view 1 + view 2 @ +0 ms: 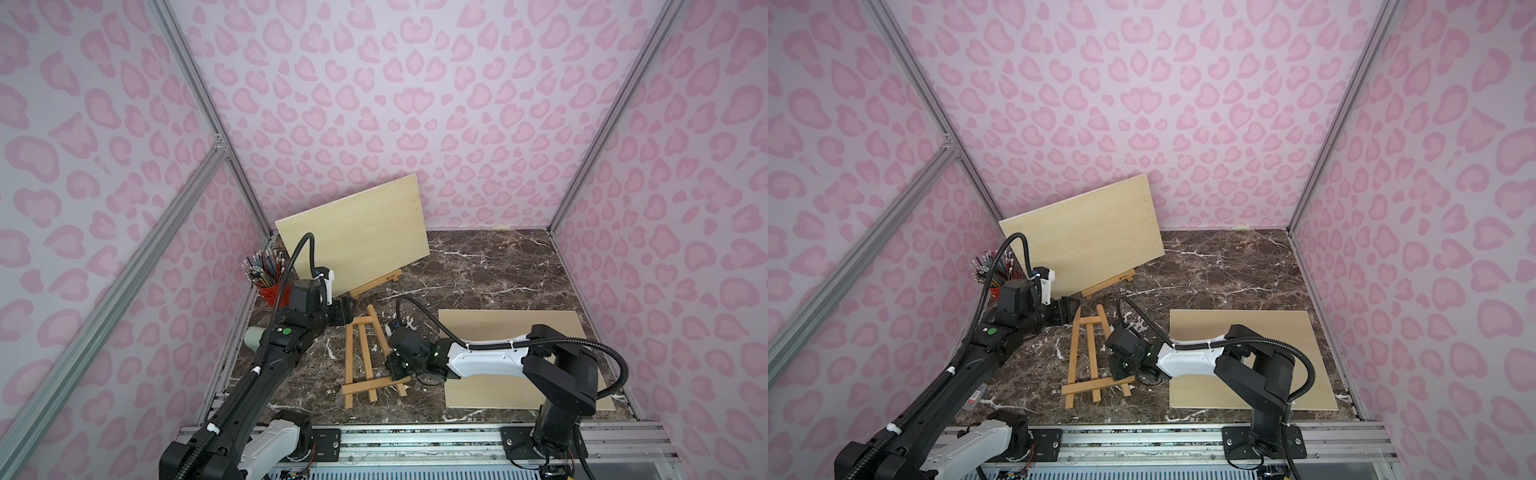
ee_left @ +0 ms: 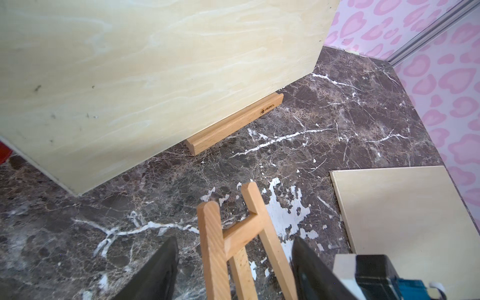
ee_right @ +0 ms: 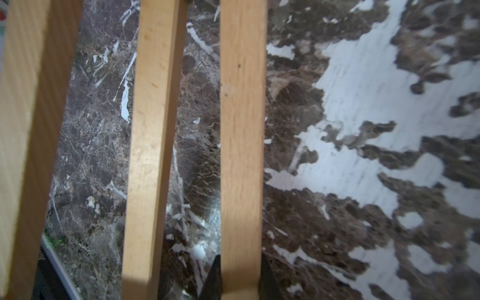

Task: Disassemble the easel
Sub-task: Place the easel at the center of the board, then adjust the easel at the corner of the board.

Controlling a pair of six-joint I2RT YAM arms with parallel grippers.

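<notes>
Easel [image 1: 365,353], one leg partly under right gripper [image 3: 240,272]

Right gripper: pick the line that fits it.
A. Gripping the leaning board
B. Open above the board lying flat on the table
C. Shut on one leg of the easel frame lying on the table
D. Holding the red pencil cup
C: in the right wrist view the right gripper has a finger pressed to each side of one wooden leg of the easel frame.
</notes>
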